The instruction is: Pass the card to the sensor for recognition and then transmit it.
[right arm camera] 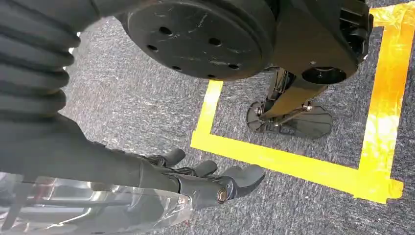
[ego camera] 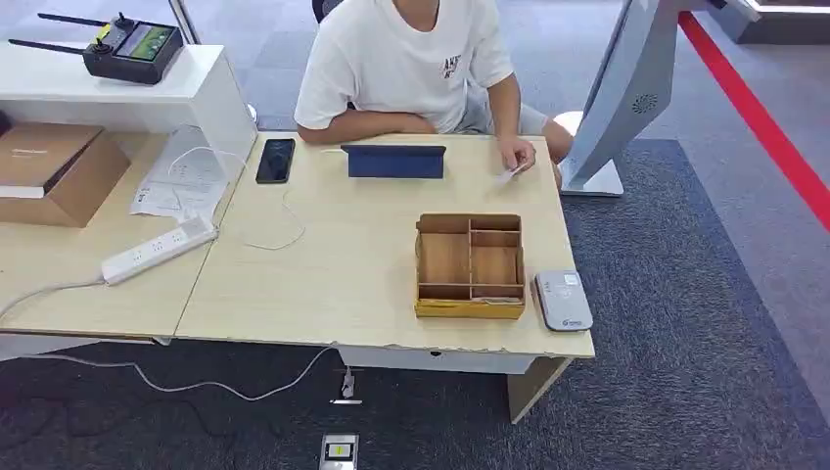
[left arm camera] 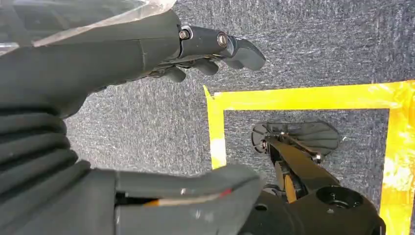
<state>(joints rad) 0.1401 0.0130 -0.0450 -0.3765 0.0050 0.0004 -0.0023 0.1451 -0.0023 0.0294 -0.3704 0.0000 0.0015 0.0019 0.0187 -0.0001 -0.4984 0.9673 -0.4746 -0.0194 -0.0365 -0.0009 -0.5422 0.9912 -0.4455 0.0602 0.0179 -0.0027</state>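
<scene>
Down by the floor, the left hand [left arm camera: 195, 54] hangs over grey carpet [left arm camera: 147, 127], fingers spread apart, thumb well off from them, nothing in its grasp. The right hand [right arm camera: 205, 176] hangs the same way, fingers loosely fanned and empty, with yellow tape [right arm camera: 293, 164] marking a square on the carpet beyond it.

Up on the table [ego camera: 323, 284], near the front edge on the right, sits the grey sensor [ego camera: 563, 300], flat, just beside a wooden tray [ego camera: 470, 265] with several compartments. The tray is to the sensor's left; whether they touch, I cannot tell. Over on the left a white power strip [ego camera: 157, 250] lies across the seam between two desks, its cable [ego camera: 279, 220] running off to the left, away from a black phone [ego camera: 275, 160]. A cardboard box [ego camera: 54, 171] stands at the far left.

Further back, a dark blue tablet [ego camera: 393, 161] stands propped near the far edge. And there is the card [ego camera: 507, 175], small and white, pinched in the hand of a person [ego camera: 411, 64] in a white T-shirt, sitting behind the table; the card is at the far right of the table, well apart from the sensor. A controller [ego camera: 127, 46] with antennas rests on the white shelf at the back left, and a white kiosk stand [ego camera: 626, 93] rises off to the right.
</scene>
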